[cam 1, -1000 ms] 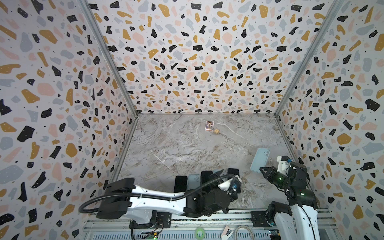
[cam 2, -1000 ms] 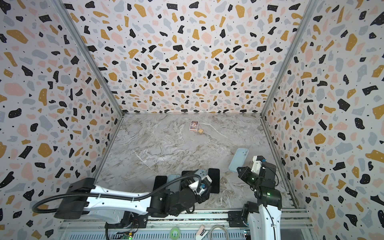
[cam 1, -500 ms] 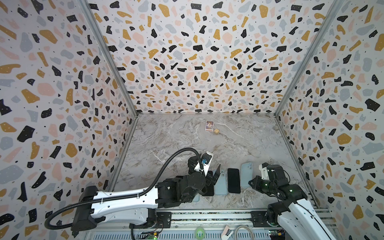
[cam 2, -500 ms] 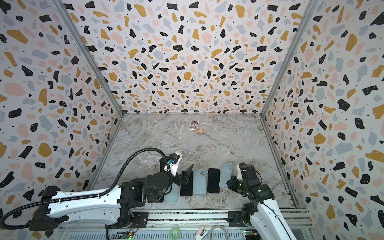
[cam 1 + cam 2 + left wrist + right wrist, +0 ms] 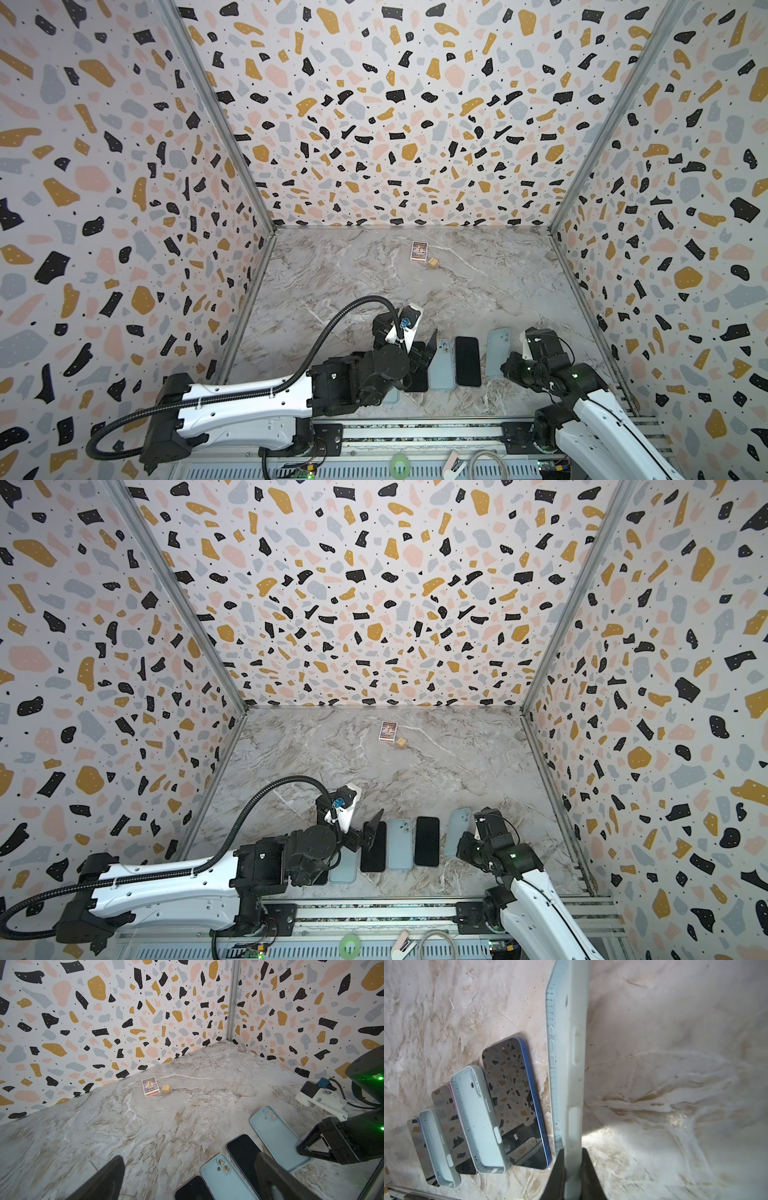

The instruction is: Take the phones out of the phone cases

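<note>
We find both top views bright and evenly lit, with soft shadows and sharp walls (image 5: 374,104). In the right wrist view, white glare burns the marble floor (image 5: 675,1043) just beside the pale case (image 5: 566,1064). The phone (image 5: 512,1101) beside that case mirrors the speckled walls, and the right gripper (image 5: 572,1152) at its end is dark and blurred.

- Robotics lab test booth: terrazzo-print panels (image 5: 395,124) enclose a marble-look tabletop (image 5: 353,282).
- An aluminium rail (image 5: 415,432) and a loose cable (image 5: 486,465) line its front edge.
</note>
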